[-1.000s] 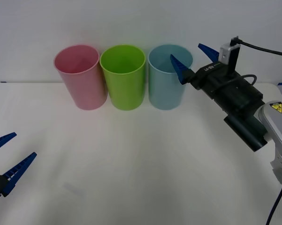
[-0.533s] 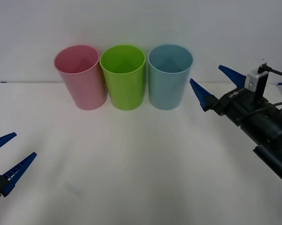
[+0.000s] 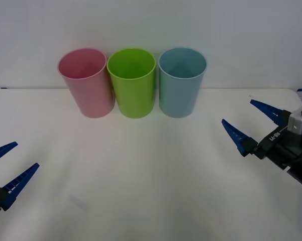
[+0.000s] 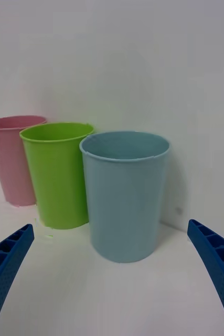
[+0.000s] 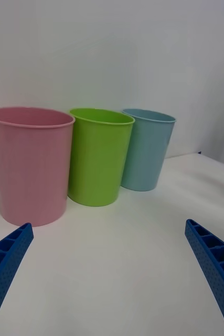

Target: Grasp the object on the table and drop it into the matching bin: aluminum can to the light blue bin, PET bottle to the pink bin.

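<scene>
Three tall tumbler-shaped bins stand upright in a row at the far side of the white surface (image 3: 140,170), close against a plain pale wall: the pink bin (image 3: 86,83) on the left, a lime green bin (image 3: 132,83) in the middle, the light blue bin (image 3: 181,82) on the right. Pink and green rims touch or nearly so; green and light blue stand just beside each other with a narrow gap. All three are open-topped; from the front, the insides that can be seen are bare, though their bottoms cannot be made out. The right hand (image 3: 255,121) hangs over the right side of the surface, well apart from the light blue bin and nearer the front than the row, its two blue ribbed fingers spread wide with nothing between them. The left hand (image 3: 6,165) is held well above the near left edge of the surface, fingers likewise spread and holding nothing. In the right wrist view the light blue bin (image 4: 125,194) stands nearest, the green one (image 4: 58,173) and the pink one (image 4: 12,157) receding behind it.
</scene>
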Controlling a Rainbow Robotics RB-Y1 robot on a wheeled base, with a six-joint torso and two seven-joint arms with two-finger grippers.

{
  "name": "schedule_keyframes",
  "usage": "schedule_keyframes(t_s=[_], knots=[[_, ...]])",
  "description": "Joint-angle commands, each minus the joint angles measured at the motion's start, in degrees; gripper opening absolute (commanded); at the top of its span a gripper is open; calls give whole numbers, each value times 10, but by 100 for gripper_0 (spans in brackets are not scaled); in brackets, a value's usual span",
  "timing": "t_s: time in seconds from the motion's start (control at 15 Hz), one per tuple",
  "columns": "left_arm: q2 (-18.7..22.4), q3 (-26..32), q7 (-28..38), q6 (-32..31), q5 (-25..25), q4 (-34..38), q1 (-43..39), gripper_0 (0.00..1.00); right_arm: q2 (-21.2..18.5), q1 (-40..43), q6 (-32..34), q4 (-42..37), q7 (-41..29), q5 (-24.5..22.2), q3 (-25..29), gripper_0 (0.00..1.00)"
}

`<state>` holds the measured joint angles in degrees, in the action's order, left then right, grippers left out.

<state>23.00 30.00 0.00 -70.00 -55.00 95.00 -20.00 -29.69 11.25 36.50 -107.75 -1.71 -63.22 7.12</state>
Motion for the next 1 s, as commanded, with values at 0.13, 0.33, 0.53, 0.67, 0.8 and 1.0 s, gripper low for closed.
schedule_keyframes(t_s=[0.13,0.33,0.53,0.67,0.8,1.0], knots=[[0,0,0,0,0,0,0,100,19,56,67,-1,48,2,53,100],[0,0,0,0,0,0,0,100,24,104,84,0,110,22,79,100],[0,0,0,0,0,0,0,100,23,143,100,0,131,40,97,100],[0,0,0,0,0,0,0,100,23,168,115,0,132,49,106,100],[0,0,0,0,0,0,0,100,23,188,131,0,132,58,120,100],[0,0,0,0,0,0,0,100,22,205,175,16,132,81,138,100]])
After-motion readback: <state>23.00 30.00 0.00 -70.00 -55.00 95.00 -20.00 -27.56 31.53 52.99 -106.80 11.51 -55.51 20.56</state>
